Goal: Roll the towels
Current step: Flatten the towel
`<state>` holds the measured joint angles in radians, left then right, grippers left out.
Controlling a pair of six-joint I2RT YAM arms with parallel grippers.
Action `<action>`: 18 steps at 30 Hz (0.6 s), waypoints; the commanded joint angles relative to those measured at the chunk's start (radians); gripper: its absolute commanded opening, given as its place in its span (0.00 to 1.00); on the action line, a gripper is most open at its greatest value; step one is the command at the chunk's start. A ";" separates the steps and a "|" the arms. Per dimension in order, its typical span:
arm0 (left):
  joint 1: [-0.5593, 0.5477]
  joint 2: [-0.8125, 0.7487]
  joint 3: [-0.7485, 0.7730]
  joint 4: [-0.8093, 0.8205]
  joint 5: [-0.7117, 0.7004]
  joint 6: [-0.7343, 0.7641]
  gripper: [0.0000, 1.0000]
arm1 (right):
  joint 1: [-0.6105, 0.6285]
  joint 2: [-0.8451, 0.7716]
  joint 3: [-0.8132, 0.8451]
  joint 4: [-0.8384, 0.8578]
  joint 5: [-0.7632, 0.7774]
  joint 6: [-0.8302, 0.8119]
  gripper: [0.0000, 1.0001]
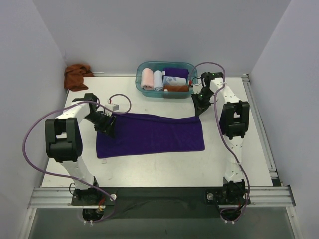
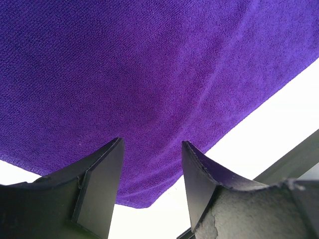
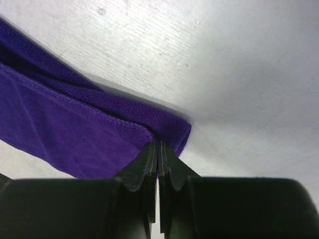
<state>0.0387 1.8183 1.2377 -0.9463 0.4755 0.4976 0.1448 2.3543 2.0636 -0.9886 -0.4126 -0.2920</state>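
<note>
Across the table's middle lies the purple towel; my right tool clenches its far-right corner thinly, left tool released above it. That shallow bite may slip when I pull.

bright even light, soft shadow just ahead of the right end effector, counter blown out white, near edges blurry
</note>
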 commanded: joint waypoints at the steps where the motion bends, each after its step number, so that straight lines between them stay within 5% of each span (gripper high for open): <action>1: 0.000 0.007 0.009 0.021 0.015 -0.004 0.60 | -0.014 -0.019 0.030 0.004 -0.011 0.013 0.00; 8: 0.001 0.001 -0.006 0.032 0.000 -0.010 0.60 | -0.039 -0.119 -0.046 0.356 0.078 0.128 0.00; 15: 0.020 -0.010 0.005 0.064 0.005 -0.042 0.60 | -0.039 -0.089 -0.071 0.491 0.288 0.163 0.00; 18: 0.030 -0.010 0.009 0.076 0.012 -0.056 0.60 | -0.044 -0.082 -0.073 0.504 0.247 0.183 0.00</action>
<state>0.0544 1.8187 1.2343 -0.9096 0.4740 0.4606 0.1032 2.3112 2.0014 -0.5194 -0.2020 -0.1452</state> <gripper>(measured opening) 0.603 0.024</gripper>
